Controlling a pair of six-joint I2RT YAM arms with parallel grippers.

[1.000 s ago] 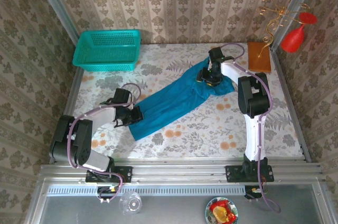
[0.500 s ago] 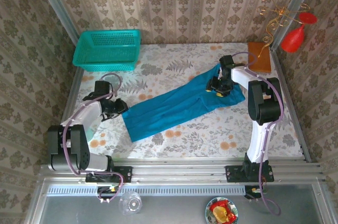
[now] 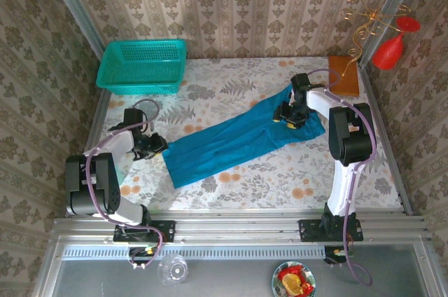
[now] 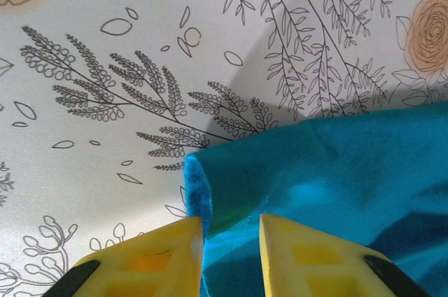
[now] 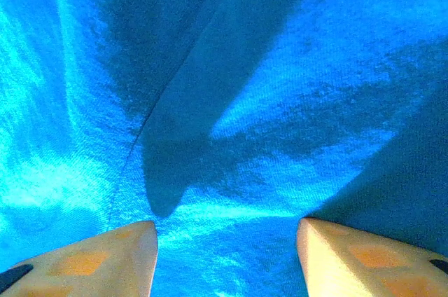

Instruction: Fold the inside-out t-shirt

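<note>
The inside-out t-shirt (image 3: 238, 136) lies as a long teal-blue band stretched diagonally over the flowered table (image 3: 245, 178), from near left to far right. My left gripper (image 3: 159, 148) is at the band's near-left end. In the left wrist view its yellow fingers (image 4: 157, 248) stand a little apart, and the shirt's folded edge (image 4: 199, 188) lies loose between them on the table; the left gripper (image 4: 231, 221) is open. My right gripper (image 3: 287, 116) sits over the shirt's wider far-right end. Its jaws stand partly open (image 5: 227, 225) just above the flat cloth (image 5: 245, 66).
A turquoise mesh basket (image 3: 143, 66) stands at the back left. A brown board (image 3: 343, 75) lies at the back right corner, with a red ornament (image 3: 388, 48) hanging beyond it. Patterned walls close in the table on three sides.
The left gripper has drawn the shirt's near end to the left and parted its jaws. The right gripper has shifted right. The shirt now lies longer and straighter.
</note>
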